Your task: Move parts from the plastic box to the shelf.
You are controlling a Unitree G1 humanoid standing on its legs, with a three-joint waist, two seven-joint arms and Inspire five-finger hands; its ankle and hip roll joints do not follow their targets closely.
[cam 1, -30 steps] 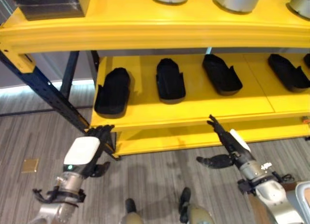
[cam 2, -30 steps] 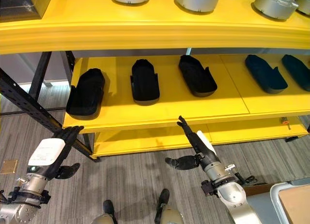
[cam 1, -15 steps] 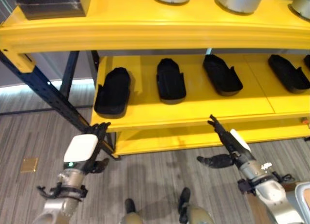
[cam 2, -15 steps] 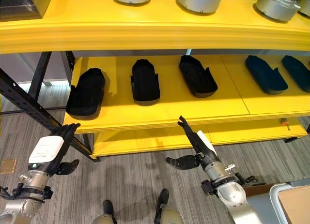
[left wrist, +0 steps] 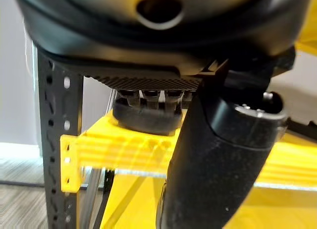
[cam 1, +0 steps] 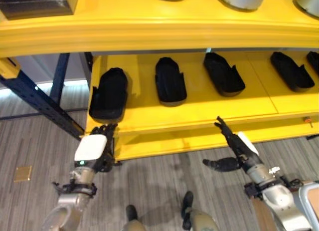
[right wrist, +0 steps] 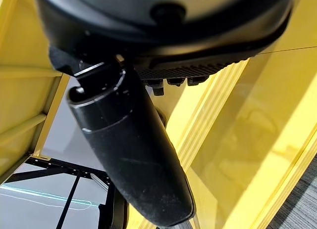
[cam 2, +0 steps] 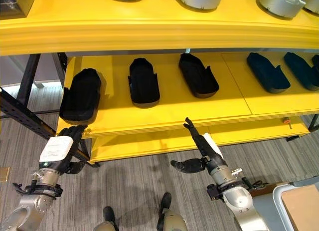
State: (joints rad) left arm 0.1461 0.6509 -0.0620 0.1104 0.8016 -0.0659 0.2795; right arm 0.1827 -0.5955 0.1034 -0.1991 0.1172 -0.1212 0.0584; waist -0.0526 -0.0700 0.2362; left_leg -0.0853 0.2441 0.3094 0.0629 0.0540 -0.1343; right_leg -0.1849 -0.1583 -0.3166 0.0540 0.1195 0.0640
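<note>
Nearest, the right hand (cam 1: 238, 152) hangs over bare floor, fingers straight and together, thumb out sideways, holding nothing; its fingertips (cam 2: 188, 122) reach up to the front edge of the yellow shelf (cam 1: 199, 114). The left hand (cam 1: 97, 147) sits at that edge's left corner, fingers loosely extended, probably empty. Beyond the fingertips lie black parts (cam 1: 169, 81) in a row of at least 5, with bare yellow gaps between.
</note>
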